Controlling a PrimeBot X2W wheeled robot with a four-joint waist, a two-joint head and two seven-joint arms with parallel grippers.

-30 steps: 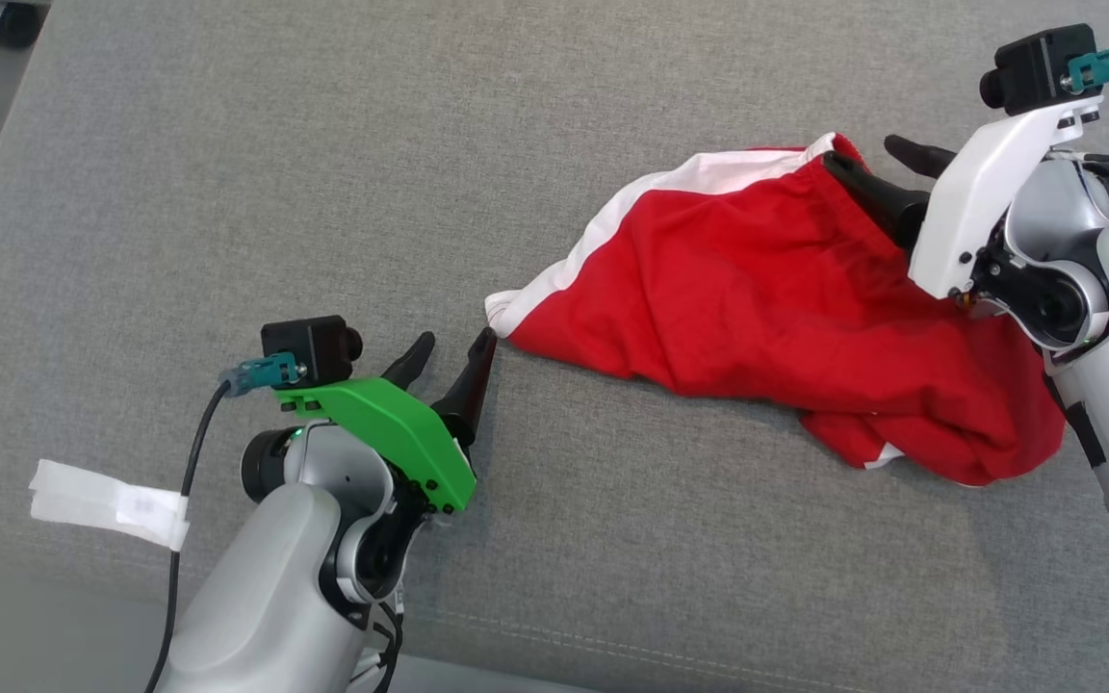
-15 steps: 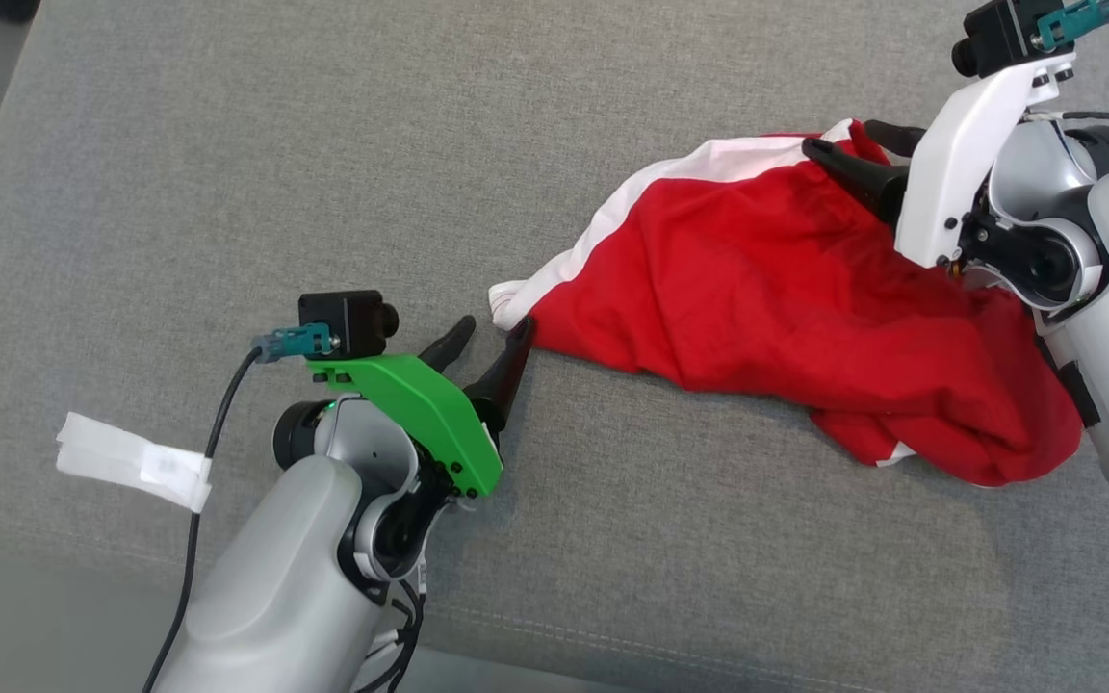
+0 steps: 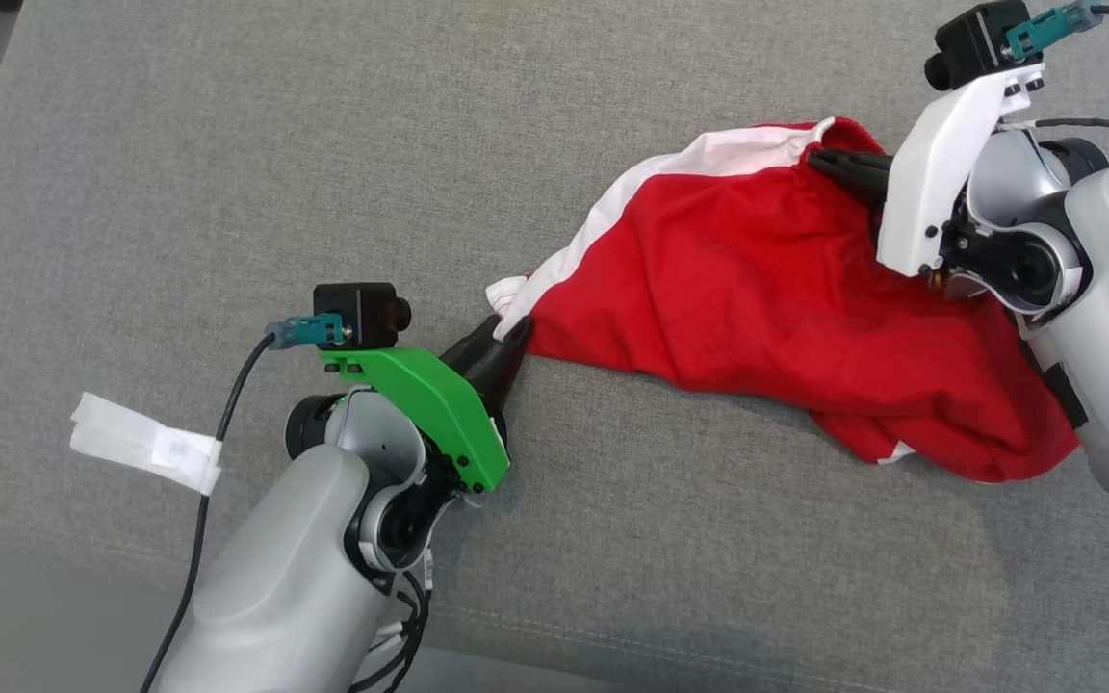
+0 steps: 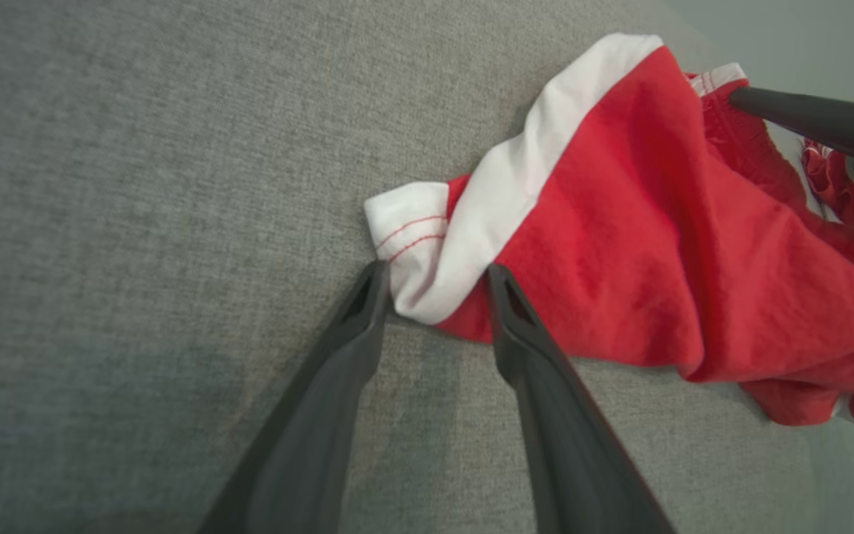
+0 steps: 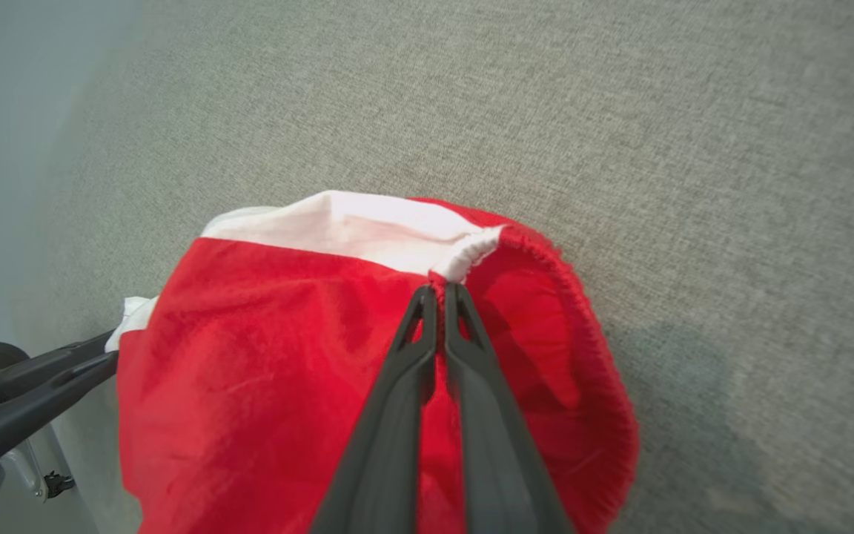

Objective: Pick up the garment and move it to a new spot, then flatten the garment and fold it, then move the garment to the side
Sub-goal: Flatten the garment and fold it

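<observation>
Head view, left gripper point(image 3: 508, 332) low on grey cushion point(image 3: 323, 144), fingers point(image 4: 353, 326) spread astride white corner of red garment point(image 3: 757, 289), right gripper point(image 3: 822, 159) angled down, pinching its waistband.

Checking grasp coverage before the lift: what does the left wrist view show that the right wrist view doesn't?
Left wrist view: a white hem corner of the garment, red-stitched, lying between the fingertips of the left gripper, with the jaws apart on either side of it.
Right wrist view: the gathered elastic waistband, with the right gripper shut on it where the white stripe meets red.
Both: the red garment with its white stripe, lying on the grey cushion.
</observation>
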